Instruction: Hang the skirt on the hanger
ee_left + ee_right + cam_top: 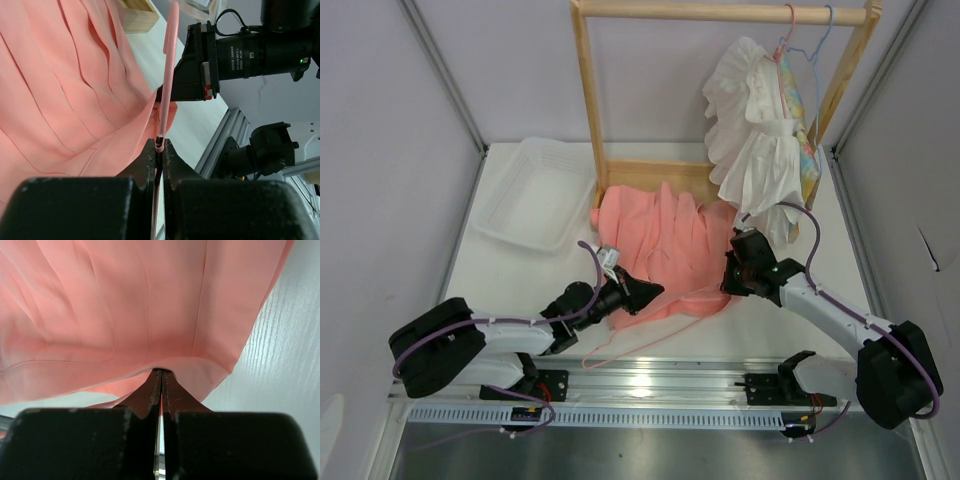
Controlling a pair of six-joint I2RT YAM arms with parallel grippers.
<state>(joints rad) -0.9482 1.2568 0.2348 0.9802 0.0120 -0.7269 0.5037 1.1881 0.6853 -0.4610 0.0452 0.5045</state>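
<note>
The salmon-pink pleated skirt [665, 245] lies spread on the white table in front of the wooden rack. The thin pink hanger [650, 338] is held up near the skirt's near edge. My left gripper [645, 293] is shut on the hanger [166, 90], which stands up thin between my fingertips [148, 155] beside the skirt [60, 90]. My right gripper [732, 278] is shut on the skirt's hem [165, 367] at its right corner, slightly lifting the cloth [125, 310].
A wooden garment rack [595, 110] stands behind the skirt, with a white ruffled garment [750, 130] and a pastel patterned one on pink and blue hangers at its right. A clear plastic tray [535, 195] sits back left. The aluminium rail [660, 385] runs along the near edge.
</note>
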